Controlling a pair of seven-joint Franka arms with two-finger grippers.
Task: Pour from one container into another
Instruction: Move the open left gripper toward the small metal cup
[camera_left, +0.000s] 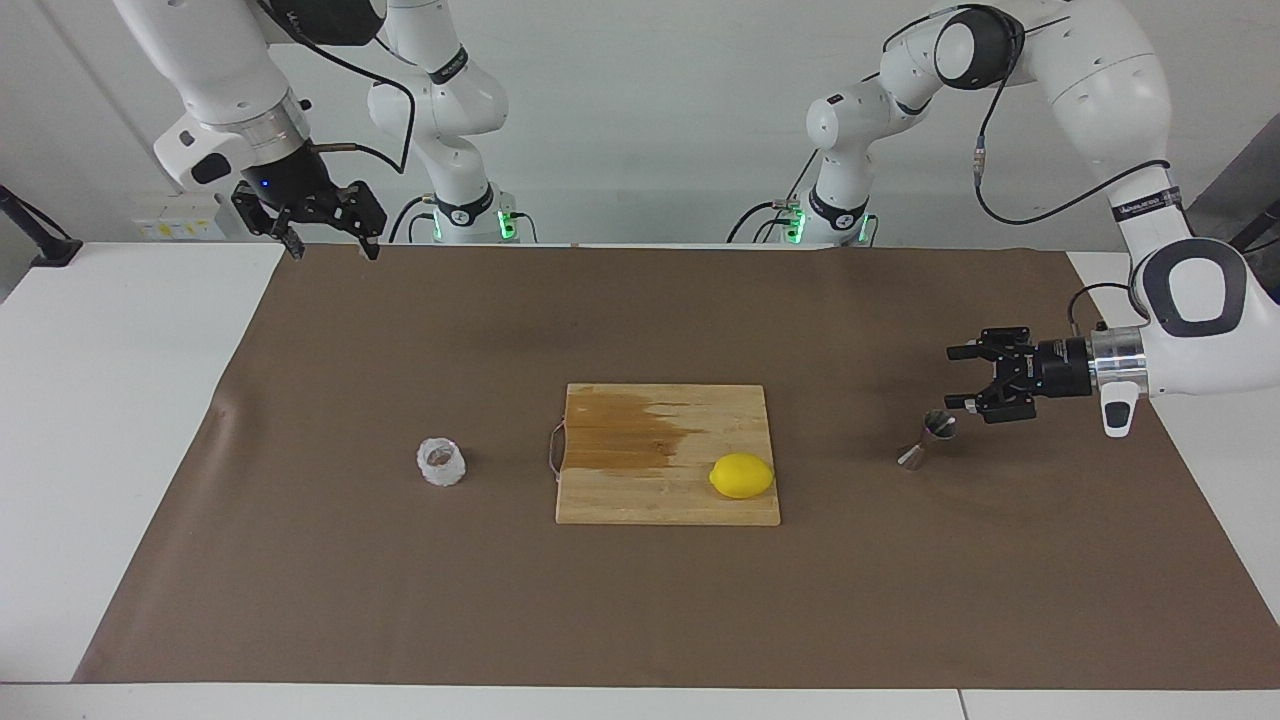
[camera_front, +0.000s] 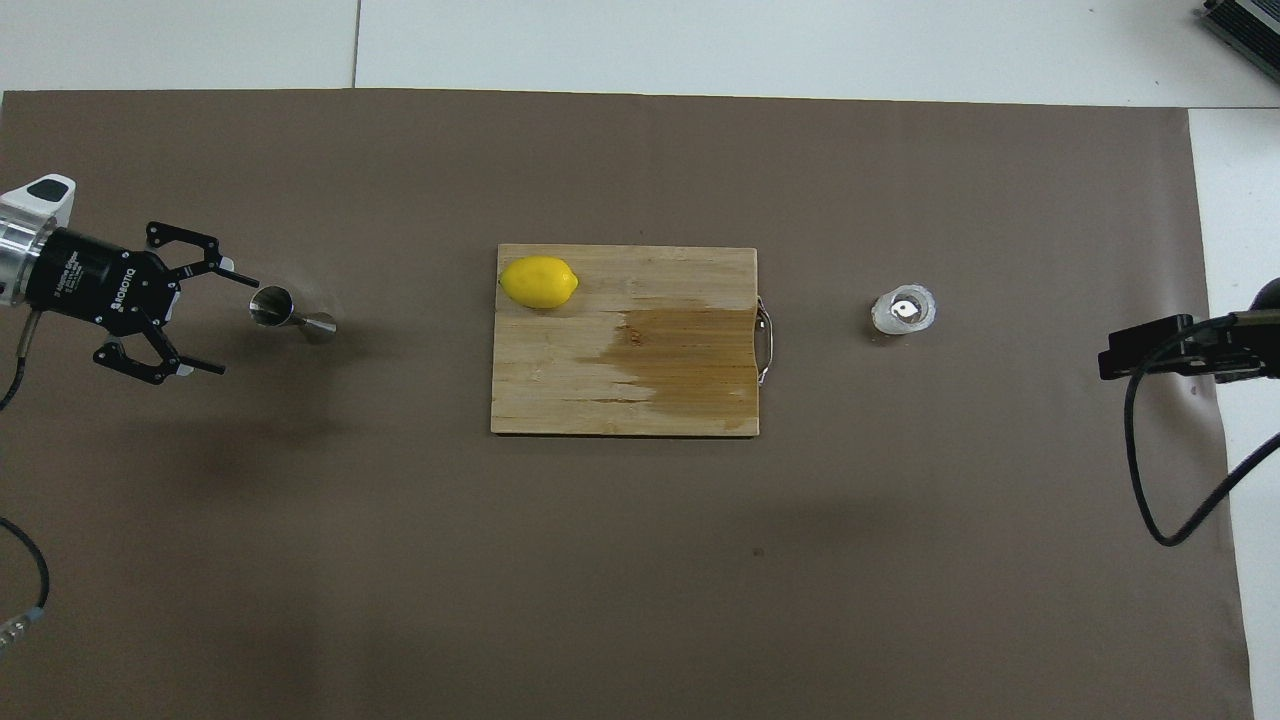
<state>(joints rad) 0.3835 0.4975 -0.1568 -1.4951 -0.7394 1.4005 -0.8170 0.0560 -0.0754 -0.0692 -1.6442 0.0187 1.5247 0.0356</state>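
Observation:
The translucent knobbly cup (camera_left: 442, 462) (camera_front: 903, 311) stands on the brown mat toward the right arm's end, beside the cutting board. The steel jigger (camera_left: 928, 438) (camera_front: 290, 312) stands on the mat toward the left arm's end. My left gripper (camera_left: 952, 378) (camera_front: 238, 327) is open and empty. It slants down, low over the mat, with its fingertips close beside the jigger's top and not touching it. My right gripper (camera_left: 330, 245) is open and empty. It waits high over the mat's edge at the right arm's end, well away from the cup.
A wooden cutting board (camera_left: 640, 490) (camera_front: 600, 390) with a dark wet patch lies mid-mat between cup and jigger. A yellow lemon (camera_left: 741, 475) (camera_front: 539, 282) sits on its corner nearer the jigger. White tabletop borders the mat.

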